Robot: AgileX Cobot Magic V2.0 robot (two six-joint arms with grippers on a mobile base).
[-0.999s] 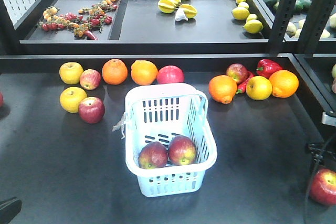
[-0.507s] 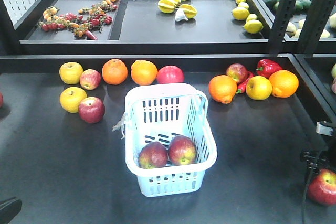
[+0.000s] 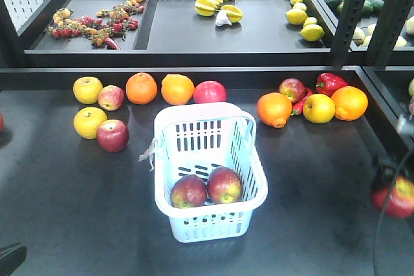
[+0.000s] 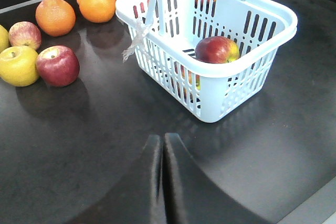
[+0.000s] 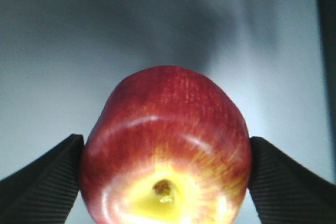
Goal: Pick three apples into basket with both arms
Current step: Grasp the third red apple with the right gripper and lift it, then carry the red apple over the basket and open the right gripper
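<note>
On the dark surface (image 3: 77, 198) the pale basket (image 3: 255, 179) sits near the middle with two apples (image 3: 188, 191) (image 3: 224, 184) already lying side by side at its near end, which is why we judge only one more is needed. We hold that third apple (image 5: 166, 149) clamped in our right claw (image 5: 166, 182), its pads pressed to either side and the stem end facing the wrist camera, and it shows blurred at the far right edge of the front view, well apart from the basket. Our left claw (image 4: 160, 182) hangs with its fingers together and empty well to the left and near of the basket, apparently parked out of the way; a spare apple (image 3: 112, 135) rests beside a yellow fruit (image 3: 89, 122) to the left.
</note>
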